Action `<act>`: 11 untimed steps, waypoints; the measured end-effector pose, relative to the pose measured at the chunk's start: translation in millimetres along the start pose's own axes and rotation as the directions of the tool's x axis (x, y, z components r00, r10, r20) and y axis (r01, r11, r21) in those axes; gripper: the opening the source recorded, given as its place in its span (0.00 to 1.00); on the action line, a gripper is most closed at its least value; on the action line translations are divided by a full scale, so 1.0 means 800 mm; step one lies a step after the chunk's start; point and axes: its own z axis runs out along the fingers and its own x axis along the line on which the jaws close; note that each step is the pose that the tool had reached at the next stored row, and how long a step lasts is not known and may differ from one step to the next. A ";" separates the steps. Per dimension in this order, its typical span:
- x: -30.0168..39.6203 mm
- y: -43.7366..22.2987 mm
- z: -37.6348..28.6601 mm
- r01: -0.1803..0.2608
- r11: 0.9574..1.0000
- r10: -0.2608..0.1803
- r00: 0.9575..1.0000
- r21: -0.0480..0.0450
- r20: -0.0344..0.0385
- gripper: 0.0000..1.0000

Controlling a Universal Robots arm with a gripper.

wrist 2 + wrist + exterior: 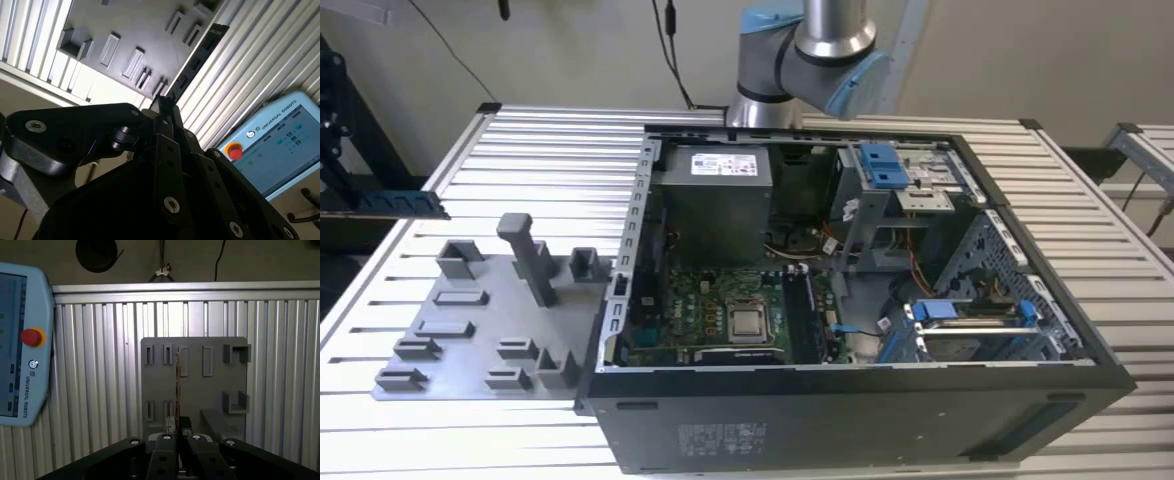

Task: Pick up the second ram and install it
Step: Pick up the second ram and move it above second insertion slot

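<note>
Black linkage gripper (pixel 178 434) clamped on the second ram (pixel 177 390), a thin dark blue-green memory stick, edge-on in the first wrist view. The stick lines up over the grey plastic slotted tray (pixel 210 385) on the ribbed aluminium worktop (pixel 100 390). The open black computer case (pixel 854 420) is well apart.

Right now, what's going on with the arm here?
The gripper has its jaws shut on one end of the second ram, holding the stick in the air near the grey tray on the slatted table. The open computer case stands beside the tray, and the ram is not yet in it.
</note>
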 end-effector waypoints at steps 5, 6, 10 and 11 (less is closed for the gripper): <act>0.0000 -0.0012 -0.0003 0.000 1.000 0.000 1.000 0.000 0.000 0.14; -0.0001 -0.0023 -0.0002 0.000 1.000 0.000 1.000 0.000 0.000 0.14; -0.0004 -0.0104 0.0000 0.000 1.000 0.000 1.000 0.000 0.000 0.14; -0.0005 -0.0130 0.0001 0.000 1.000 0.000 1.000 0.000 0.000 0.14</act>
